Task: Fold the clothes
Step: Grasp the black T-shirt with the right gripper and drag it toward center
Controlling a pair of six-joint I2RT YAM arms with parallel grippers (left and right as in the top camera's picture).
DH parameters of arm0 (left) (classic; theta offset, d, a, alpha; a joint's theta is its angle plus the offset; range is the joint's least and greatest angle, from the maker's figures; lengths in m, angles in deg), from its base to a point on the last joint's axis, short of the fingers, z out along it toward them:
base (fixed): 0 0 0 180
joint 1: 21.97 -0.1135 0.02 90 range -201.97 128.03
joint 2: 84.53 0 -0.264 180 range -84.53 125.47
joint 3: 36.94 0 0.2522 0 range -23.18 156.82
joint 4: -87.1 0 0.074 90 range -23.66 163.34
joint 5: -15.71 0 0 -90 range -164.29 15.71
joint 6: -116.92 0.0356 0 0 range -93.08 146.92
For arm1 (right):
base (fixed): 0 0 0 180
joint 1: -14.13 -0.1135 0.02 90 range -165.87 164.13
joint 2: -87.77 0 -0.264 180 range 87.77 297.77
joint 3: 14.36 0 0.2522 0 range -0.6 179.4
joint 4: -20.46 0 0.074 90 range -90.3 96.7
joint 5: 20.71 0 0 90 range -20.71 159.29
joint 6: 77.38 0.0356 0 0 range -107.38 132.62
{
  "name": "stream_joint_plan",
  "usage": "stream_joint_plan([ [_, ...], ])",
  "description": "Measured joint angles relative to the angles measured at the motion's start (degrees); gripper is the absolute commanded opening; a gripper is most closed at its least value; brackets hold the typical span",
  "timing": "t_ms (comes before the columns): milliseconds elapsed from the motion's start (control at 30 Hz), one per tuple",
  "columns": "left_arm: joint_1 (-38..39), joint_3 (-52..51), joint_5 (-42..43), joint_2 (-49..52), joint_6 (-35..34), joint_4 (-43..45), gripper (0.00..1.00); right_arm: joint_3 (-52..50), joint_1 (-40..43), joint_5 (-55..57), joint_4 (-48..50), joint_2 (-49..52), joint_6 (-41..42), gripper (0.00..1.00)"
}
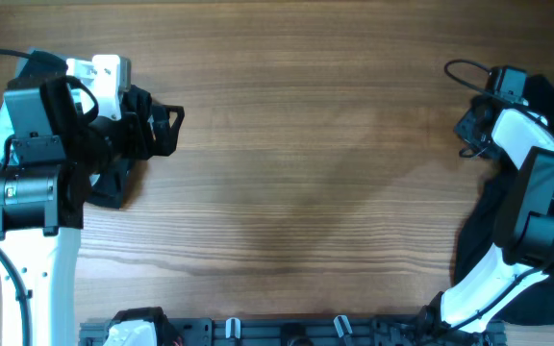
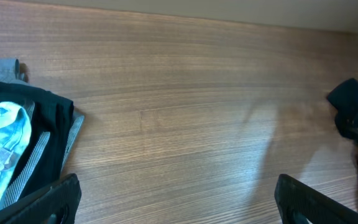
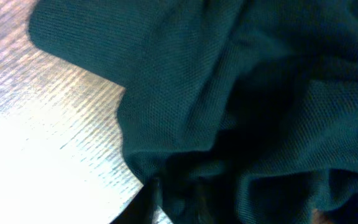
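Black garment (image 1: 477, 226) lies bunched at the surface's (image 1: 306, 173) right edge, directly beneath the right jaws, grip unclear; left jaws wide open, empty, well apart.

Robot test bench: wood-grain table (image 1: 306, 173) with black mounting rail (image 1: 258, 332)

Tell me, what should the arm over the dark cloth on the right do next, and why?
Probably pull the black garment toward the middle of the table. The right gripper is down in its bunched folds at the table's right edge, where it cannot be spread. Whether the jaws have closed is not visible.
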State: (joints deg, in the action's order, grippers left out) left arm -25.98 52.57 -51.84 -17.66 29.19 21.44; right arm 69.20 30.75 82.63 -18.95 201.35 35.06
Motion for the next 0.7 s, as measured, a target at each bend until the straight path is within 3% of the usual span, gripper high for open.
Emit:
stream_joint_plan([
  [133,0.0,0.0,-0.02,0.0,0.0,0.0,1.0,-0.31,0.48,-3.48,-0.35,-0.24,-0.2,0.04],
  [300,0.0,0.0,-0.74,-0.02,0.0,0.35,1.0,-1.07,-4.11,-20.31,0.15,-3.72,-3.58,0.04],
  [367,0.0,0.09,-1.14,-0.13,0.0,0.68,1.0,-1.11,-9.7,-24.11,0.81,-7.13,-5.09,0.04],
  [533,0.0,0.42,-2.54,-4.55,-0.02,2.93,1.0,-0.98,-32.72,-29.24,6.73,-15.8,-5.9,0.06],
  [600,0.0,0.59,-3.96,-7.56,0.0,3.93,1.0,-0.92,-42.69,-30.1,9.29,-15.76,-4.96,0.54],
  [633,0.0,0.87,-4.81,-9.25,0.0,4.39,1.0,-0.94,-47.54,-30.4,10.21,-15.34,-4.28,0.66],
  [700,0.0,1.38,-6.25,-12.17,0.02,5.03,1.0,-0.94,-57.51,-31.01,12.07,-14.1,-3.87,0.79],
])
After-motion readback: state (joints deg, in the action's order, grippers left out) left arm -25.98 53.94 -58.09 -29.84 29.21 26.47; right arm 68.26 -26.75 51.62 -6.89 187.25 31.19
